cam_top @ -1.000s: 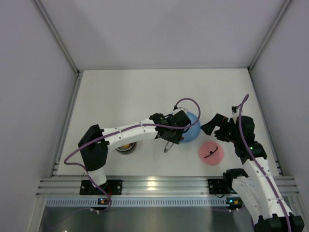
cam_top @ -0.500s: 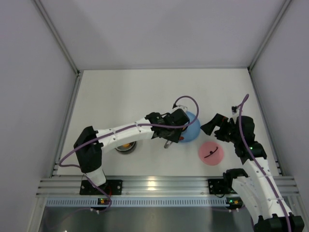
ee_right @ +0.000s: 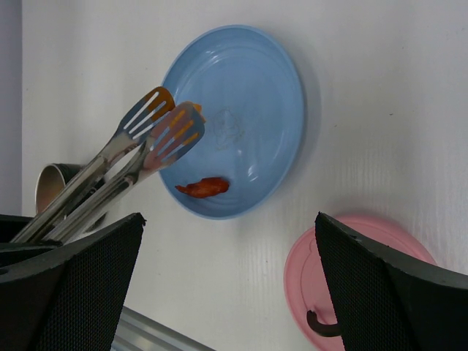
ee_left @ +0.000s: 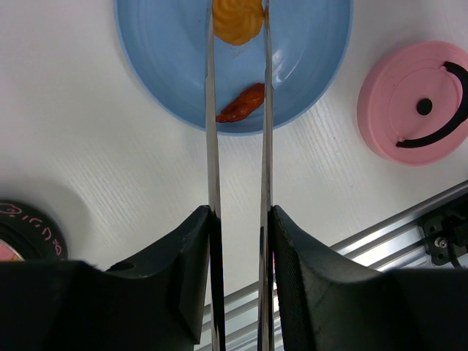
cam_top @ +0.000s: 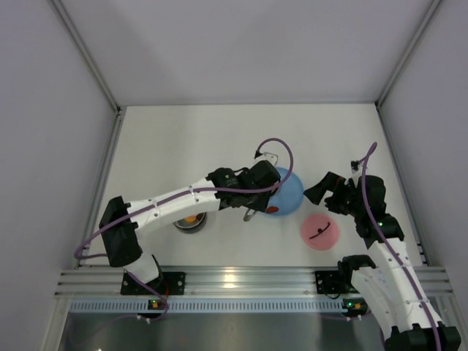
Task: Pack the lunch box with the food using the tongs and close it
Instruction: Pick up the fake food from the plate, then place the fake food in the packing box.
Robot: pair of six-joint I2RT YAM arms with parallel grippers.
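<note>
Left wrist: tongs (ee_left: 210, 146) are gripped by the part-closed left gripper (ee_left: 238, 219)
Tips: orange piece (ee_left: 238, 18) is bracketed
Lunch box (cam_top: 191, 221): left of the tips

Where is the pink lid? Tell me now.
In the top view the lid lies on the right half of the table, near the front edge, just right of the blue plate and apart from it.

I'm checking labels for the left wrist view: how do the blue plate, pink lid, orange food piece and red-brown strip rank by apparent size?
Blue plate, largest.
Pink lid, second.
Orange food piece and red-brown strip look alike; the frame edge cuts the orange piece, so unranked.
</note>
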